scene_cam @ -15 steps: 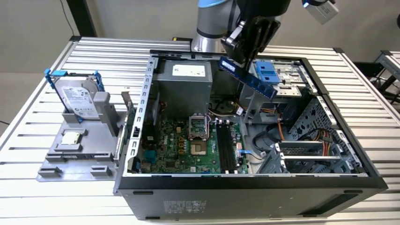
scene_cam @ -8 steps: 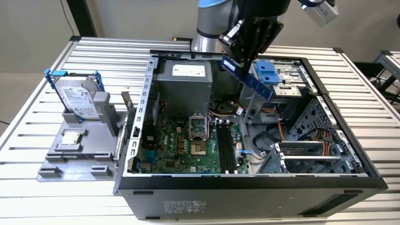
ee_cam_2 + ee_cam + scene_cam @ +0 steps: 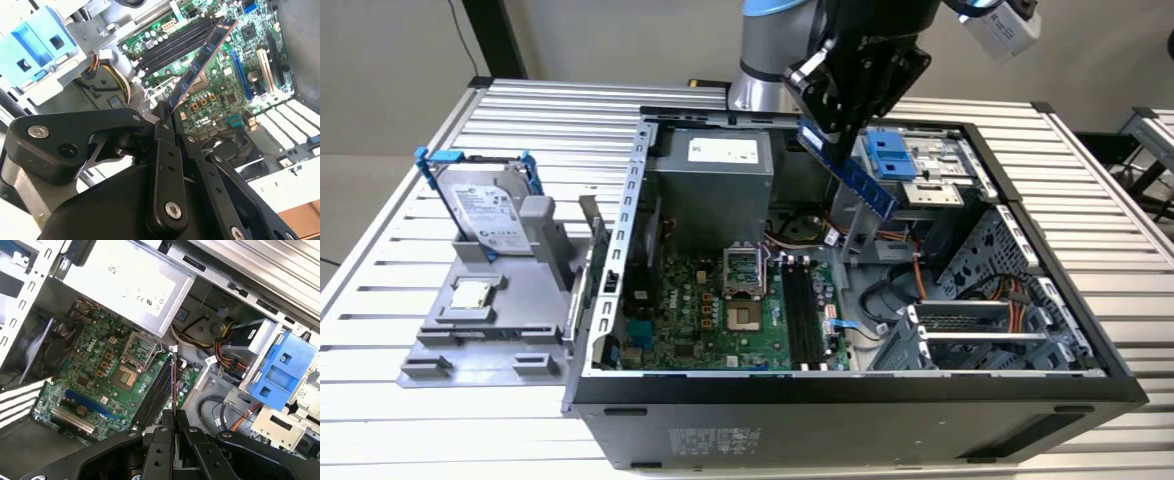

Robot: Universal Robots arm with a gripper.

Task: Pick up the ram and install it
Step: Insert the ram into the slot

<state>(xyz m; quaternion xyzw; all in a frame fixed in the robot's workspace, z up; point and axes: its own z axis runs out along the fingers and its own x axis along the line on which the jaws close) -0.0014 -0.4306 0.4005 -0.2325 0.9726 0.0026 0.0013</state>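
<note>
The end effector (image 3: 825, 128) is clamped on one end of the ram (image 3: 861, 180), which hangs tilted in the upper middle of the exterior view. It is above the open computer case (image 3: 854, 405) lying on the slatted bench (image 3: 367, 320), and its free end slants down toward the interior, well clear of the motherboard (image 3: 700, 320). The stick is probably light and stiff, but thin and fragile: a bare board with small chips and a row of contacts along one long edge. It is best pinched on its flat faces near an end or along the top edge, away from the contacts. A one-end grip may let it pivot, so it wants a square, firm hold. The exterior view gives its height over the case and its slant. The second wrist view shows the ram (image 3: 202, 62) broadside, reaching out from the end effector across the black memory slots (image 3: 175, 47). The first wrist view shows it (image 3: 173, 385) edge-on, a thin line just beside the slots (image 3: 152, 395), so its alignment with them can be judged.
</note>
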